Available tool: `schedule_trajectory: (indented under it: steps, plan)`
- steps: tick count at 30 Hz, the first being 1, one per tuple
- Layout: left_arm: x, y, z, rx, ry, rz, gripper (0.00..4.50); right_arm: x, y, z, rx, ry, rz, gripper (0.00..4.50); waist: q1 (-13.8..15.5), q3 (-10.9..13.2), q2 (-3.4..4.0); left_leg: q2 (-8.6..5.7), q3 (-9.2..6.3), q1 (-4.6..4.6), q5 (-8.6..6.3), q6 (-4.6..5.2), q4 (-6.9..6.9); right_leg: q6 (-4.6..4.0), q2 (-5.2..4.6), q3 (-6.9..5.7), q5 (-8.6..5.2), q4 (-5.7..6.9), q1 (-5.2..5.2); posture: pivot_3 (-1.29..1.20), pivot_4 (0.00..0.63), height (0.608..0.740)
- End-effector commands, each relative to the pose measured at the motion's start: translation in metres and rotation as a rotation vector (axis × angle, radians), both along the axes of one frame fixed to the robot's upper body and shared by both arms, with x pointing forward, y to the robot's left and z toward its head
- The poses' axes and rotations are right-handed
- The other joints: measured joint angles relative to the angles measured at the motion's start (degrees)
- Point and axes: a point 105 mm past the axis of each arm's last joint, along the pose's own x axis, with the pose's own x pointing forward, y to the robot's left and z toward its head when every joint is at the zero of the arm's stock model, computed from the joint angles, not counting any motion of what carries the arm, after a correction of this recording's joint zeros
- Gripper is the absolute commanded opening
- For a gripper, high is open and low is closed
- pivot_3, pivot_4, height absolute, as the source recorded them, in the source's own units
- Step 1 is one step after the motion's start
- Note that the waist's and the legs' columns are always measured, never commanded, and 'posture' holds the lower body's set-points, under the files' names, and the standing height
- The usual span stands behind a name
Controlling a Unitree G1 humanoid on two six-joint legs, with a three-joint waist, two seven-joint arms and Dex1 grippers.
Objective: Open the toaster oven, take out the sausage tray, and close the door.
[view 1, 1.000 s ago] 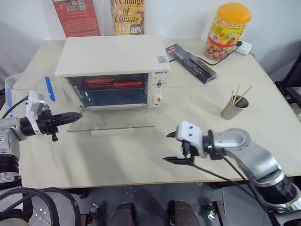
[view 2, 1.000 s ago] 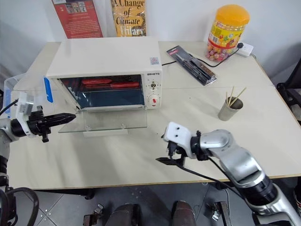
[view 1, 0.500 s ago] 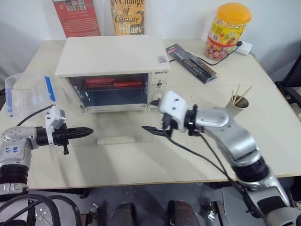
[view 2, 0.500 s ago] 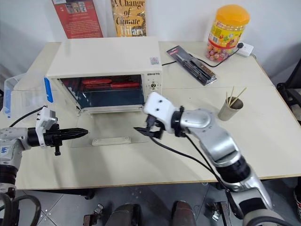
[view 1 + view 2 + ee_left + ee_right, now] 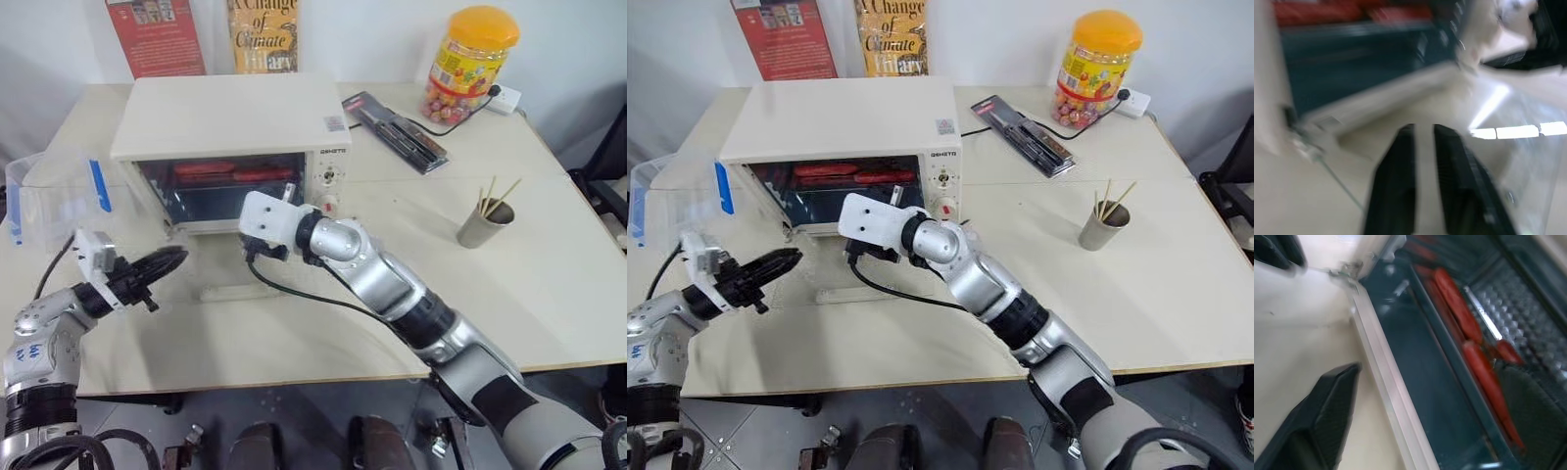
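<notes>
Nearest, on the left, the left tool point(image 5: 774, 262) hovers low over the surface point(image 5: 1176, 284), its two black fingers point(image 5: 1396, 186) parted by a narrow slit and gripping nothing. It sits just off the near left corner of the door point(image 5: 186, 279), and I'd guess it is standing clear so the other arm has room.

Next out, that door lies folded flat on the surface, a clear glass sheet with its white bar handle point(image 5: 235, 291) at the near edge. Opening looks done, then.

Over the door comes the right tool point(image 5: 247, 253), long silver arm stretched in from the near right, white wrist block right at the oven's mouth. Its fingers are hidden behind that block from overhead, but they stand as wide as they go, nothing between them. The right wrist view bears that out: one dark finger point(image 5: 1327, 406) off to the side, the cavity straight ahead. It looks lined up for a reach inside, to my eye.

Then the toaster oven point(image 5: 838, 122) itself, cream-white and boxy, knobs on its right panel. Inside, on the upper level, the sausage tray point(image 5: 1449, 362) sits untouched: shiny and shallow, with long red sausages point(image 5: 1454, 303) lying end to end along it.

Off to the left, a clear plastic box point(image 5: 49, 191) with blue clips. Far right, a candy jar point(image 5: 1097, 69).
</notes>
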Motion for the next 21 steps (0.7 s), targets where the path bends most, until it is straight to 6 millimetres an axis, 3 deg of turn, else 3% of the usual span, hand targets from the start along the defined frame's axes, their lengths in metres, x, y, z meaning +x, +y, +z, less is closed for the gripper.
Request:
schedule_trajectory:
  steps: [1, 10, 18, 21]
  plan:
    - [-0.013, 0.001, 0.018, -0.058, -0.106, 0.01, 1.83, 0.011, 0.01, 0.015, -0.006, -0.126, -0.021, 4.5, -0.3, 0.0, 0.0, 0.0, 0.0, 0.01, 0.0, 0.0, -0.03, 0.0, 0.0, 0.01, 0.0, -0.01, 0.0, 0.0, 0.15, 0.74]
    - [-0.023, 0.003, 0.035, -0.178, -0.208, 0.07, 4.45, 0.03, 0.028, 0.007, -0.15, -0.287, -0.027, 4.5, -1.0, 0.0, 0.0, 0.0, -0.09, 0.02, 0.01, -0.02, -0.11, 0.0, 0.01, 0.01, 0.0, -0.01, 0.01, 0.0, 0.15, 0.74]
    - [-0.017, 0.006, 0.045, -0.217, -0.252, 0.122, 4.48, 0.036, 0.034, 0.001, -0.187, -0.311, -0.031, 4.5, -1.7, 0.0, 0.01, 0.0, -0.16, 0.03, 0.03, -0.05, -0.2, 0.0, 0.03, -0.01, 0.0, -0.01, 0.02, 0.0, 0.15, 0.74]
    - [-0.014, 0.006, 0.046, -0.216, -0.256, 0.128, 4.5, 0.041, 0.034, 0.0, -0.193, -0.299, -0.054, 3.91, -1.8, 0.0, 0.01, 0.0, -0.17, 0.03, 0.03, -0.05, -0.23, 0.0, 0.03, 0.0, 0.0, -0.02, 0.02, 0.0, 0.15, 0.74]
